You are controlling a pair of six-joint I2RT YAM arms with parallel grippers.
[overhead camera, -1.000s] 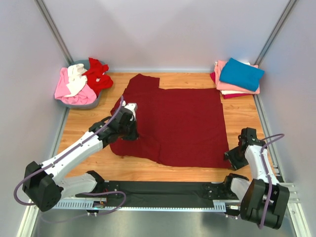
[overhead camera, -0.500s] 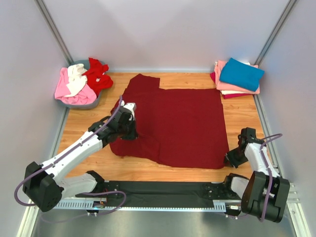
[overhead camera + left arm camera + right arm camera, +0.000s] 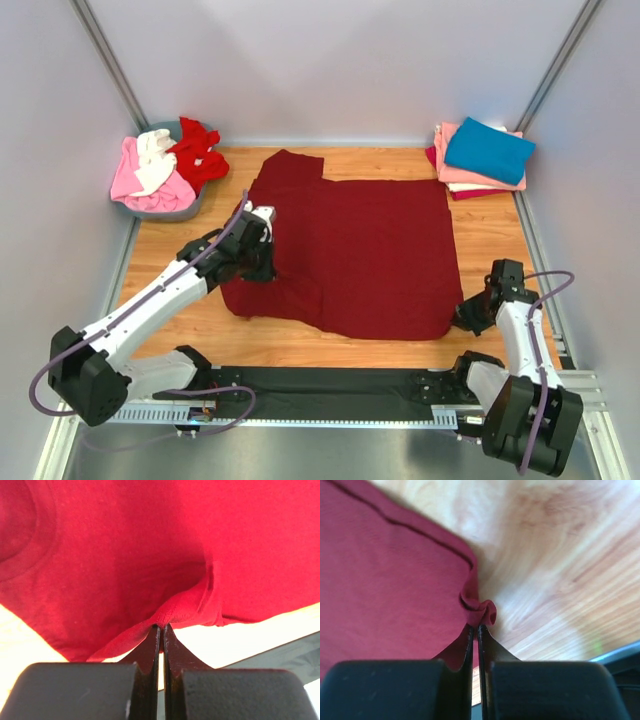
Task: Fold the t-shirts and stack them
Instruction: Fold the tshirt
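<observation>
The large dark maroon t-shirt [image 3: 360, 250] lies spread on the wooden table. My left gripper [image 3: 262, 262] is shut on its left edge; in the left wrist view the jaws [image 3: 161, 626] pinch a raised fold of the cloth [image 3: 150, 555]. My right gripper [image 3: 470, 315] is shut on the shirt's near right corner; in the right wrist view [image 3: 476, 625] a bunched tip of cloth [image 3: 479, 609] sticks out between the fingertips. Folded teal-blue [image 3: 488, 150] and pink [image 3: 470, 172] shirts are stacked at the back right. Unfolded pink [image 3: 140, 185], white [image 3: 155, 160] and bright red [image 3: 198, 152] shirts lie in a basket.
The grey basket [image 3: 185, 210] stands at the back left corner. The folded stack sits by the right wall. Grey walls close in three sides. A black rail [image 3: 330, 385] runs along the near edge.
My right gripper has slid a little toward the shirt's near right corner and its arm has swung. My left gripper has barely moved and still holds the left edge.
</observation>
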